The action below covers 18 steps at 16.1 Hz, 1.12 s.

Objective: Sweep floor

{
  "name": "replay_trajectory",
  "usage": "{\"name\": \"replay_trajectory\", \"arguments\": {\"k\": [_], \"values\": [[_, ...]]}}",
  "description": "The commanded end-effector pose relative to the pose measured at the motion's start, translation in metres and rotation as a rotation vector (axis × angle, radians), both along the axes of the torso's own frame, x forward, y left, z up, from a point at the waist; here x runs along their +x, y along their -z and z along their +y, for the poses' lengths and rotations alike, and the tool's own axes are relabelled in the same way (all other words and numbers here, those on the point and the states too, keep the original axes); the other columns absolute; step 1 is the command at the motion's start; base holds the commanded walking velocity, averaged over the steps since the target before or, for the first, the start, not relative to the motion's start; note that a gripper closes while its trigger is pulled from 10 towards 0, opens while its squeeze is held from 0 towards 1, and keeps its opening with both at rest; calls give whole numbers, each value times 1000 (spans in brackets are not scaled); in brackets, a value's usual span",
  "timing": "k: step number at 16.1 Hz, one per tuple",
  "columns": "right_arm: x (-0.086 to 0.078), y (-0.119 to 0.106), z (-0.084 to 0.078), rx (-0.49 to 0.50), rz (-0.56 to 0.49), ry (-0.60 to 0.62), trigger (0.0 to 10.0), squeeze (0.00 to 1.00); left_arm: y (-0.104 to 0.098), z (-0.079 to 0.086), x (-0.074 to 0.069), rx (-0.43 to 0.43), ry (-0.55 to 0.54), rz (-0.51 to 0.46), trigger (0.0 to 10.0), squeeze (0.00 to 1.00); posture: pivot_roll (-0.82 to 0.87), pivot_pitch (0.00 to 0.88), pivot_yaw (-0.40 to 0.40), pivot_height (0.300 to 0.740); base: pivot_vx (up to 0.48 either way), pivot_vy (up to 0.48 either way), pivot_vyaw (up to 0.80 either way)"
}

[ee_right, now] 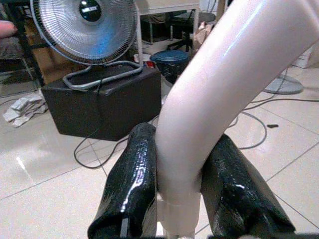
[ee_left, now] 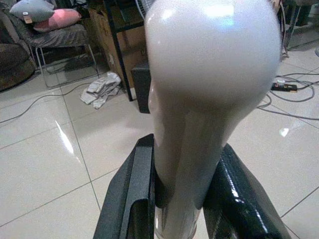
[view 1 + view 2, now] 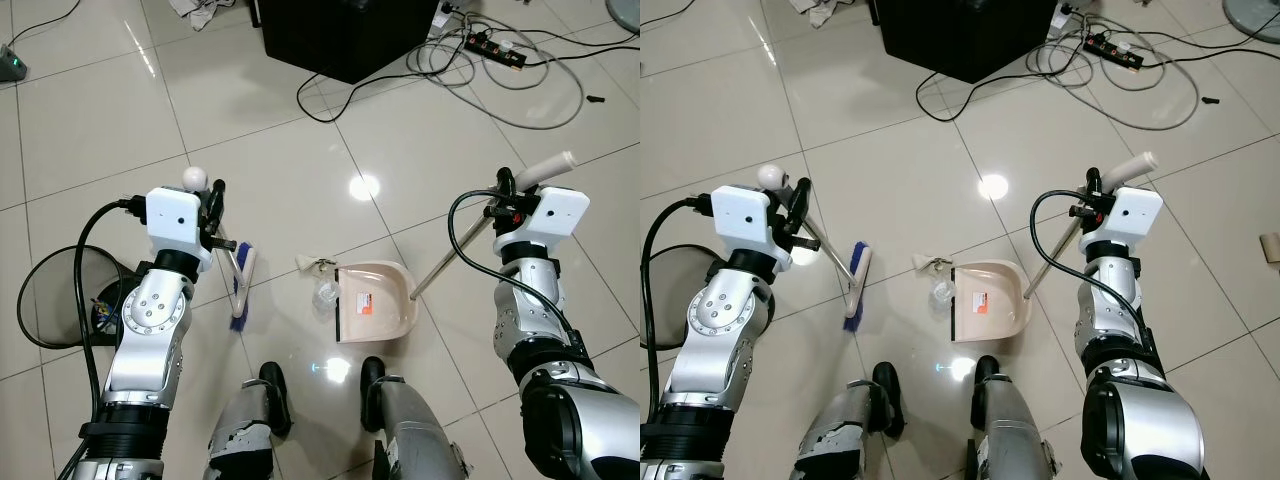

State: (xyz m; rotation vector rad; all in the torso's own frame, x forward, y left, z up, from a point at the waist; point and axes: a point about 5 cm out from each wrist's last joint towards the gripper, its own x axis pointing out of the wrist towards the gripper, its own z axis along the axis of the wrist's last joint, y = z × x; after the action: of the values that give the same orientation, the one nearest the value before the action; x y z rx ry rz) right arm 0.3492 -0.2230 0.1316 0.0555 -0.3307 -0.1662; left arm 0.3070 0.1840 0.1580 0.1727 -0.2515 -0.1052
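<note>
The left gripper (image 2: 182, 199) was pinching the round white top of the long broom handle (image 2: 209, 89). The broom's blue bristle head (image 3: 242, 295) rested on the shiny white tile floor (image 3: 300, 170), near the robot's left foot. The right gripper (image 1: 179, 194) was pinching the curved cream handle (image 1: 219, 84) of the beige plastic dustpan (image 3: 372, 304). The dustpan sat flat on the floor, with small bits of crumpled trash (image 3: 322, 290) just beside its open edge.

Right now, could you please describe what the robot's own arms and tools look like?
Both arms are jointed silver metal with round housings. Each wrist carries a white box with a small dark dot, and a black cable loops from it. The left tool and right tool each have two glossy black fingers.
</note>
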Motion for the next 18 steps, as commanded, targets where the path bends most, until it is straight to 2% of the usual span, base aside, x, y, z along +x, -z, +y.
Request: {"name": "replay_trajectory", "arguments": {"k": [1,5,8,11,15,18], "values": [[-5,6,-2,-16,4,9,10000,0,16,0,-4,-13,8,75,10000,0,37,376,15,740,0,0,0],[-2,1,-8,-23,11,8,10000,0,14,1,3,-49,-22,64,10000,0,30,335,11,740,0,0,0],[0,-1,-6,-23,15,2,10000,0,16,6,6,-73,-48,66,10000,0,25,289,-2,740,0,0,0],[1,-1,-6,-23,17,2,10000,0,13,9,7,-78,-65,55,10000,0,35,301,0,740,0,0,0],[1,-5,-8,-24,4,11,10000,0,5,8,8,-65,-48,27,10000,0,52,371,2,740,0,0,0],[2,-4,-8,-31,19,27,10000,0,7,8,3,-66,-44,36,10000,0,56,391,5,740,0,0,0]]}}
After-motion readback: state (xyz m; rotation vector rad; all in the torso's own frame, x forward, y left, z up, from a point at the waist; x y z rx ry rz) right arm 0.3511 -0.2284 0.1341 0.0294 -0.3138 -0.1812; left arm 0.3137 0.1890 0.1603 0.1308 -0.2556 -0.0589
